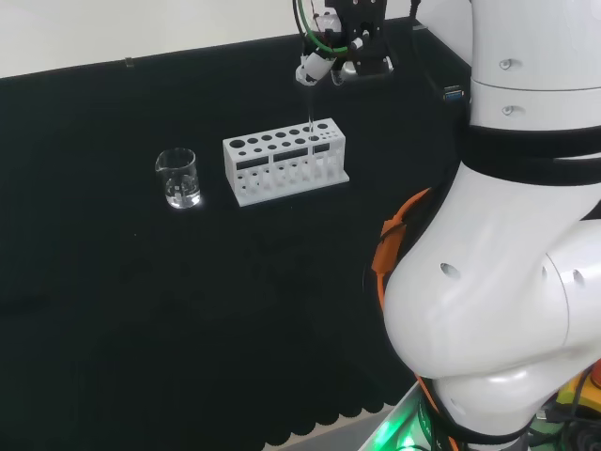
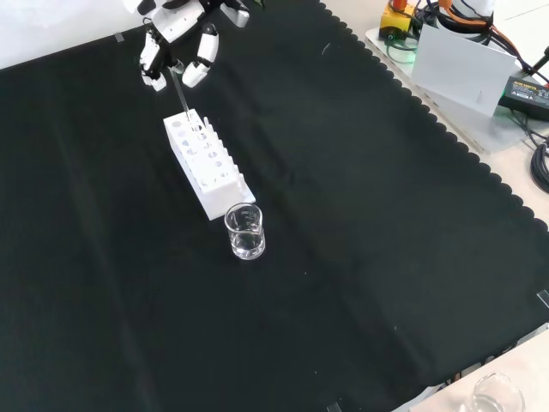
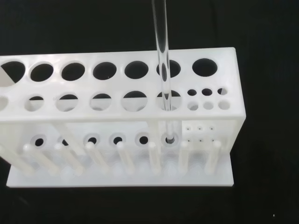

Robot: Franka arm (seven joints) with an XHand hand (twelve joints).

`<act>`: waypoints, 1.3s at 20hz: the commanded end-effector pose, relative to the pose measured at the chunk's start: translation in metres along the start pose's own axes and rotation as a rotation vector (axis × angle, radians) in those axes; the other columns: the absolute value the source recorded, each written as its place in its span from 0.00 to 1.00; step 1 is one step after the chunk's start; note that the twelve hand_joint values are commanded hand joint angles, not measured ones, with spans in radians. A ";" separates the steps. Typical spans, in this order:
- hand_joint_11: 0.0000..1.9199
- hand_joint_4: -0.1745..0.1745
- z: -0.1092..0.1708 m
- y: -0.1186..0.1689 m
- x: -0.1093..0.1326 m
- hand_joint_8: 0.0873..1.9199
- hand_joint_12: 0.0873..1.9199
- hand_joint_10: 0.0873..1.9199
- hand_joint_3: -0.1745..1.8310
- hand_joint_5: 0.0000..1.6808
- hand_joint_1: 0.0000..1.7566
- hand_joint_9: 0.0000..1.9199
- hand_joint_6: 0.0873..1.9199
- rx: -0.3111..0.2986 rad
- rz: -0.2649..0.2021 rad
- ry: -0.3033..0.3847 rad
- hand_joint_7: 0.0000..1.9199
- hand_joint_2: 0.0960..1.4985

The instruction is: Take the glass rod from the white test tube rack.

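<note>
Glass rod [image 3: 162, 60] stands in white rack [image 3: 117, 116], top between robot hand's open fingers.

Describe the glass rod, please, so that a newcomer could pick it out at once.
Start at the white rack on the black cloth, right of the beaker in the head view. Near its right end a thin clear rod stands upright in one hole, its top between the open fingers of the hand above. It is the only thing standing in the rack; the other holes seen are empty.
</note>
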State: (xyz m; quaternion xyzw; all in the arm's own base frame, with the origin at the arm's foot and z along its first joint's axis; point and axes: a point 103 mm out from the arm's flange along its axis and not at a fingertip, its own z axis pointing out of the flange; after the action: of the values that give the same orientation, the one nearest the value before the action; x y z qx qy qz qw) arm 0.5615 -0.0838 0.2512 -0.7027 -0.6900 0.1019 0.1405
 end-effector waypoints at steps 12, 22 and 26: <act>0.60 0.34 0.003 0.002 0.002 0.37 0.51 0.27 0.38 0.29 0.45 0.69 0.52 -0.028 -0.007 0.007 0.25 0.66; 0.69 0.38 -0.001 0.000 0.006 0.40 0.45 0.25 0.17 0.38 0.53 0.73 0.73 -0.099 -0.015 -0.003 0.30 0.81; 0.75 0.04 -0.004 -0.004 0.009 0.45 0.35 0.30 0.09 0.42 0.60 0.73 0.72 -0.234 -0.033 -0.006 0.42 0.83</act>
State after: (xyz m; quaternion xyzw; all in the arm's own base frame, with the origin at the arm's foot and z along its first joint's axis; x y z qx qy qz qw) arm 0.5623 -0.0782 0.2506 -0.7040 -0.6976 0.0730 0.1115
